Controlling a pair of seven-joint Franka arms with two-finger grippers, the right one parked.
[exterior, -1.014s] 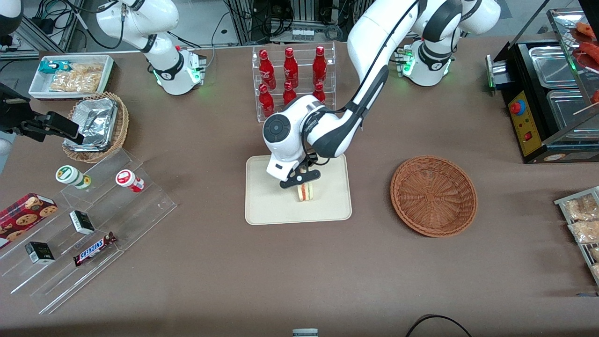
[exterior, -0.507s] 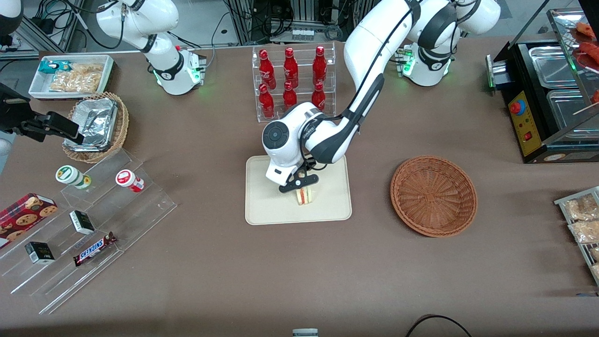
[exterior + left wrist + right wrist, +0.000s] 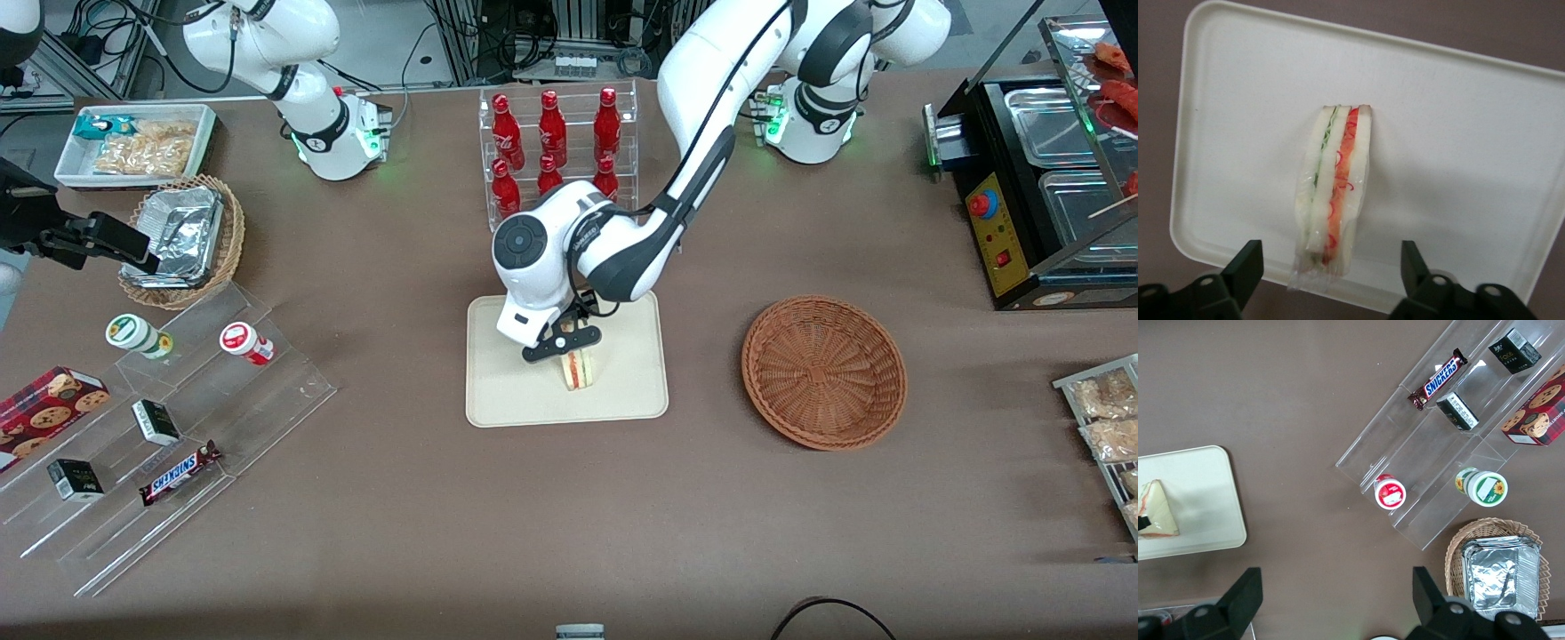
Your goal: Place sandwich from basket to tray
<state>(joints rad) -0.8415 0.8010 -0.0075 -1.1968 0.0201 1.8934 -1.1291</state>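
The working arm point(image 3: 711, 116) has glossy white, rounded shells with dark grey bands at its joints. Its wrist housing carries a round dark grey cap point(image 3: 520, 242), and a thin black cable loops beneath it. Its base glows green. The claw point(image 3: 563, 342) is black with wedge-shaped fingers point(image 3: 1248, 263); small round fasteners, possibly screws, dot its body.

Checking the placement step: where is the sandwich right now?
The white-bread triangular sandwich stands on edge on the cream rectangular tray, apart from the reddish-brown wicker basket; the open end effector hovers just above it.
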